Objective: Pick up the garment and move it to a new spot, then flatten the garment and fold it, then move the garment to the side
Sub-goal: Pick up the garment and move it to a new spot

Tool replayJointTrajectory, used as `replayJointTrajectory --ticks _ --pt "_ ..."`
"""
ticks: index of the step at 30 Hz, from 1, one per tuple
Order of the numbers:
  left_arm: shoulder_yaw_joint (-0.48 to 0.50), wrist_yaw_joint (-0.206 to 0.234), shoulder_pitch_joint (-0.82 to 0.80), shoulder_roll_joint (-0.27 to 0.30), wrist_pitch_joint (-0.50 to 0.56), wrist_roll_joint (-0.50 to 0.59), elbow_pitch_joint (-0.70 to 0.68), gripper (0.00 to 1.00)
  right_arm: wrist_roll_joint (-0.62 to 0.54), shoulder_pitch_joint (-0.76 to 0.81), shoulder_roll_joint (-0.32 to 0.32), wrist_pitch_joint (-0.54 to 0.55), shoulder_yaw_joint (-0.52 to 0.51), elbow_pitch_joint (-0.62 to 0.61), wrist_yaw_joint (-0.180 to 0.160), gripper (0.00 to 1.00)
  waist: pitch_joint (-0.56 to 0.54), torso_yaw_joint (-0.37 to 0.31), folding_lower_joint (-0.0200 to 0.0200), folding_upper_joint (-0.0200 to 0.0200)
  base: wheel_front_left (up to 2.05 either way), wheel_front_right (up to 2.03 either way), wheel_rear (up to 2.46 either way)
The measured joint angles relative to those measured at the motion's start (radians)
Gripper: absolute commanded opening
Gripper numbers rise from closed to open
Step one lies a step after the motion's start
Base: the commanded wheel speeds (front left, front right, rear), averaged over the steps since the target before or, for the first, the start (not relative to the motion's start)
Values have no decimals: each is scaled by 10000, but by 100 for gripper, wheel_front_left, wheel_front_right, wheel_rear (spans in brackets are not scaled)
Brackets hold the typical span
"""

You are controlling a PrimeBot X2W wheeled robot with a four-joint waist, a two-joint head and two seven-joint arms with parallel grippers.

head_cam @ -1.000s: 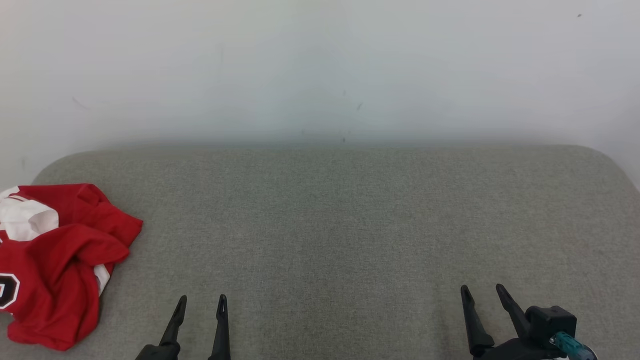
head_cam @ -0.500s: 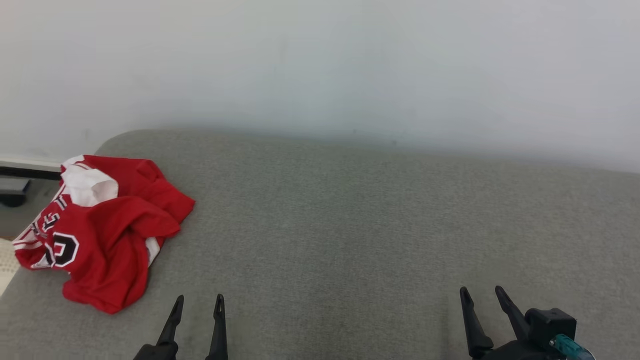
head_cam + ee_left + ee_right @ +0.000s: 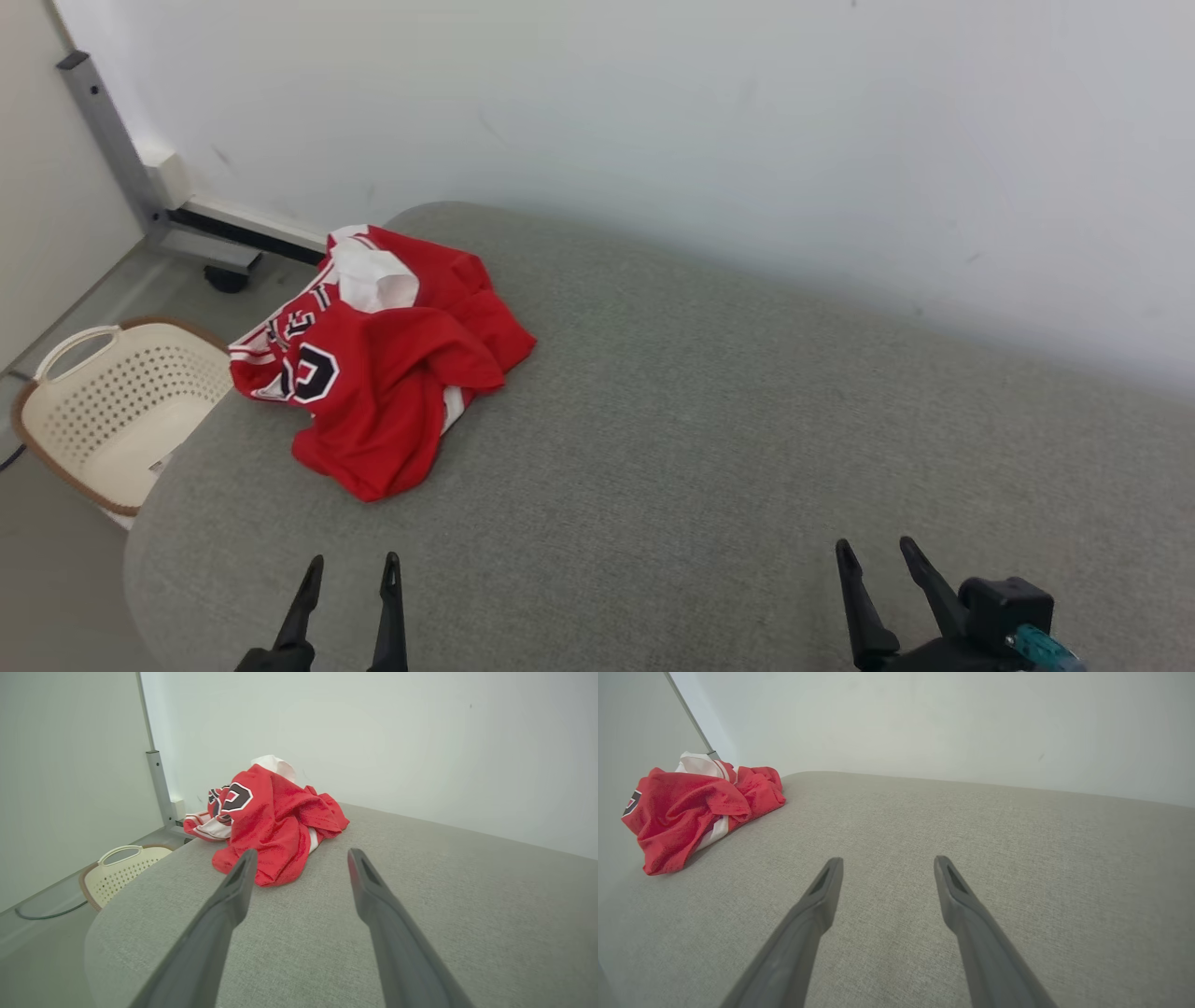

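1. Grey fabric padding (image 3: 709, 448) stretches across the scene below a white wall (image 3: 653, 112). The whole head view has swung leftwards since a second ago, so the camera has turned and the things have not moved.
2. At far left, newly in view, a cream perforated basket (image 3: 112, 411) with a brown rim sits on the floor beside the padding's left end. A grey metal post (image 3: 103, 121) rises against the wall behind it.
3. The garment (image 3: 383, 373), a red jersey with white panels and black lettering, lies crumpled on the far left part of the padding, near the rounded corner. A second ago it sat at the picture's left edge, partly cut off; now it shows whole.
4. The left gripper (image 3: 354, 560) hovers at the near edge, fingers apart and empty, pointing towards the garment but well short of it.
5. The right gripper (image 3: 876, 545) hovers at near right, fingers likewise spread with nothing between them, well apart from the garment.
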Motion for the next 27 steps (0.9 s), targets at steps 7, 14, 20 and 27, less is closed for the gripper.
replayJointTrajectory --ticks 7,14,20,27 --pt "355 221 223 4 0 -50 -453 100 -8 -593 8 48 485 144 0 100 218 764 0 0 0 0 0" --pt "506 343 395 -12 0 -123 -717 100 -13 -948 4 33 742 405 0 100 561 1024 0 2 0 0 0" --pt "598 316 376 -17 0 -376 -629 100 -12 -993 4 -4 848 525 0 100 587 1046 0 2 0 0 0" --pt "456 -105 -1325 86 639 -878 1074 100 -15 -847 4 -40 750 631 0 100 442 945 0 1 0 0 0"
